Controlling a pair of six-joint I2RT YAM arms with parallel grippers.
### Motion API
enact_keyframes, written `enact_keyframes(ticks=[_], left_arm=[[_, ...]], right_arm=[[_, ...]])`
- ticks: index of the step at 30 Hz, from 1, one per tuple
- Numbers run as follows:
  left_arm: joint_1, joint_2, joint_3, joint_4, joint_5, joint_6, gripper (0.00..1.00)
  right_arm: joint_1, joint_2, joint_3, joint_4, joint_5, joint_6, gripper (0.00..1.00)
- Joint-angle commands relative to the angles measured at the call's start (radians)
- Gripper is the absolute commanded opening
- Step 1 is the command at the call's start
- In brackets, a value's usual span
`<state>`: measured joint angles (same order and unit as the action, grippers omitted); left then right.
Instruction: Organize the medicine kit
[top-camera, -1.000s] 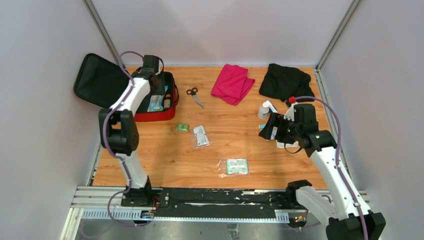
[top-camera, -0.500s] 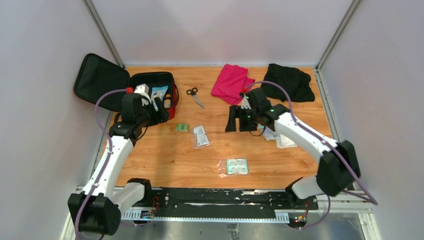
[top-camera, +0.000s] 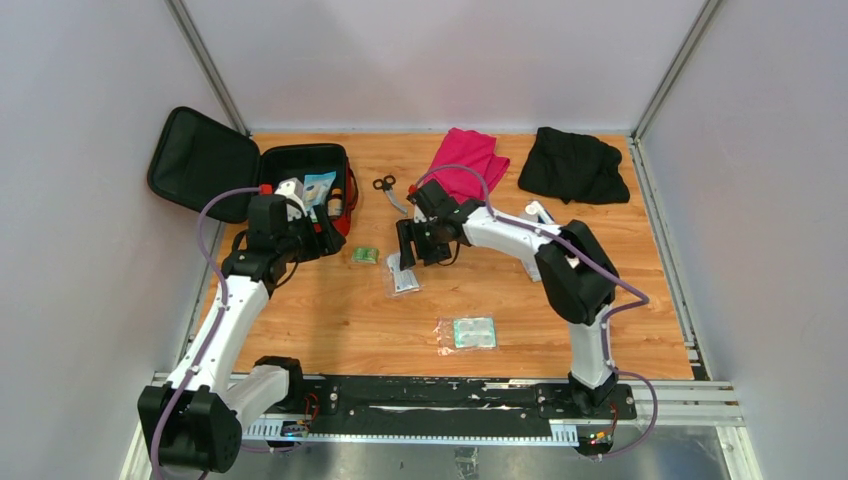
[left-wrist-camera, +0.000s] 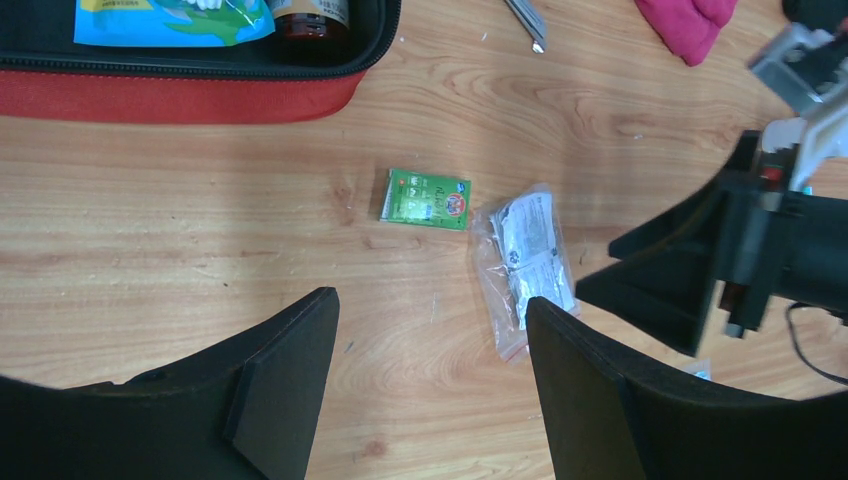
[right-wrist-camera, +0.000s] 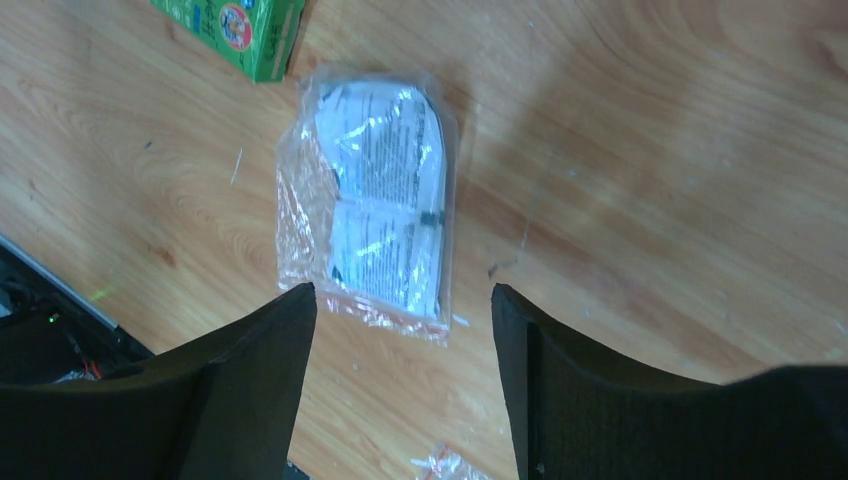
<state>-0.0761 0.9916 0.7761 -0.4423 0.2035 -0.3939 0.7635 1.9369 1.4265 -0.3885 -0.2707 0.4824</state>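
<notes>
R gripper (right-wrist-camera: 400, 295), fingers apart above the flat plastic bag (right-wrist-camera: 375, 205), may skid off its slick film; L gripper (left-wrist-camera: 430, 305) also fingers apart, empty.

Nothing legible in any view. The green box (left-wrist-camera: 425, 198) has a round coloured logo and white lettering, too blurred to read. The clear bag (right-wrist-camera: 378, 210) holds white leaflets w/ dense black print (type too small). The blue packet (left-wrist-camera: 170, 25) in the medicine kit (left-wrist-camera: 180, 95) has a yellow band, its wording cut off by the pic's edge.
</notes>
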Motion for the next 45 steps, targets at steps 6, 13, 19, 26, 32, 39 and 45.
enact_keyframes(ticks=[6,13,19,26,32,39,45], left_arm=[[-0.001,-0.003,0.012,0.019,0.036,0.007,0.74],[0.005,0.013,0.011,0.027,0.06,0.001,0.74],[0.004,0.029,0.008,0.034,0.075,-0.003,0.75],[0.005,0.043,0.002,0.04,0.091,-0.005,0.75],[0.006,0.026,-0.03,0.084,0.163,-0.037,0.75],[0.003,-0.043,-0.234,0.257,0.331,-0.197,0.75],[-0.015,-0.16,-0.36,0.425,0.409,-0.365,0.78]], right_arm=[[0.042,0.132,0.105,-0.01,0.04,0.035,0.63],[0.055,0.173,0.117,-0.051,0.09,0.045,0.54],[0.057,0.193,0.105,-0.059,0.134,0.077,0.4],[0.059,0.174,0.084,-0.054,0.147,0.086,0.1],[0.059,0.067,0.001,0.0,0.145,0.088,0.0],[0.058,-0.132,-0.153,0.081,0.143,0.138,0.0],[0.059,-0.273,-0.257,0.149,0.131,0.209,0.0]])
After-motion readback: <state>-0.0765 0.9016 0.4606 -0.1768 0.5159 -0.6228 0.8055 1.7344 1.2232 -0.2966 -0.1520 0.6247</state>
